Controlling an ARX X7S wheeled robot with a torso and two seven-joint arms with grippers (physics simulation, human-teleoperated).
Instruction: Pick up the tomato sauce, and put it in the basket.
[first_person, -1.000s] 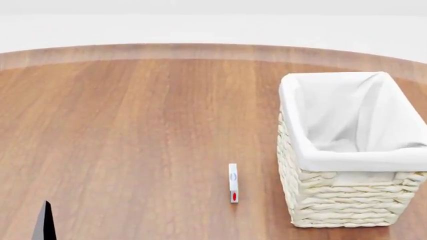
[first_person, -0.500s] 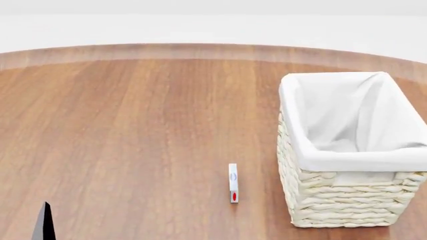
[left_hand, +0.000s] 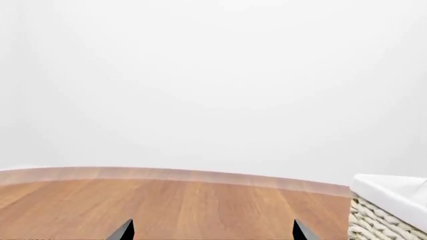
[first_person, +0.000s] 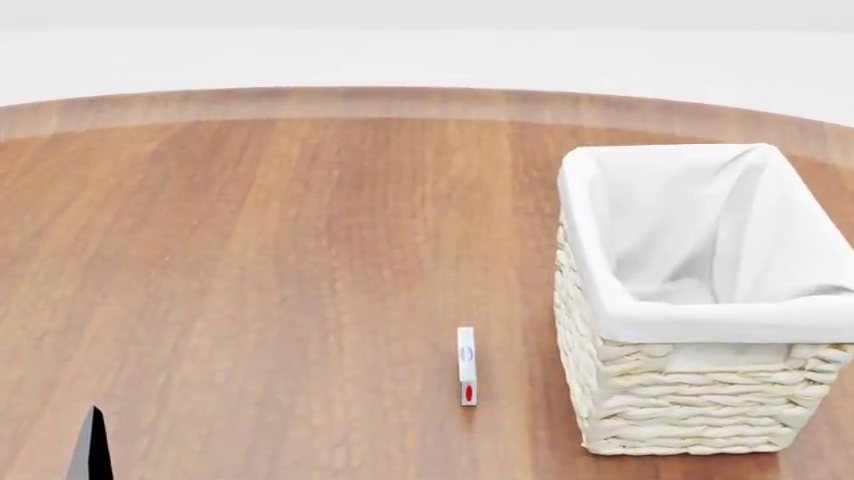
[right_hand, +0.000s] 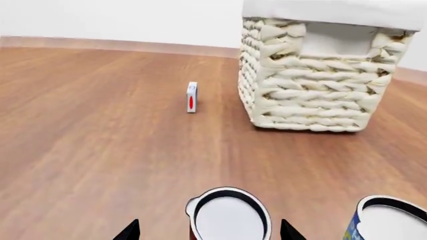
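"Black tips of the right gripper (right_hand: 208, 231) are standing wide apart, holding nothing, and the tomato sauce can (right_hand: 230, 217) is sitting between them, silver top up, on the wooden table (right_hand: 80, 125)."

"What is worrying you?"

"The blue-and-yellow can (right_hand: 390, 220) is standing just beside it. If the gripper is drifting that way while closing, one finger could be knocking the neighbour over or pinching the wrong can. A grip only on the rim might also be slipping during the lift."

"And further out?"

"A little white box (right_hand: 191, 97) is standing upright near the basket (right_hand: 313, 75). A low carry could be clipping it, or the wicker wall."

"Is the head view helping?"

"It is showing the basket's open lined inside, which the right wrist view is not, but both cans are lying outside it. The wrist view alone is showing them."

"The left gripper (left_hand: 212, 232)?"

"Its fingers are spread with nothing between, pointing across the table, well apart from the cans."
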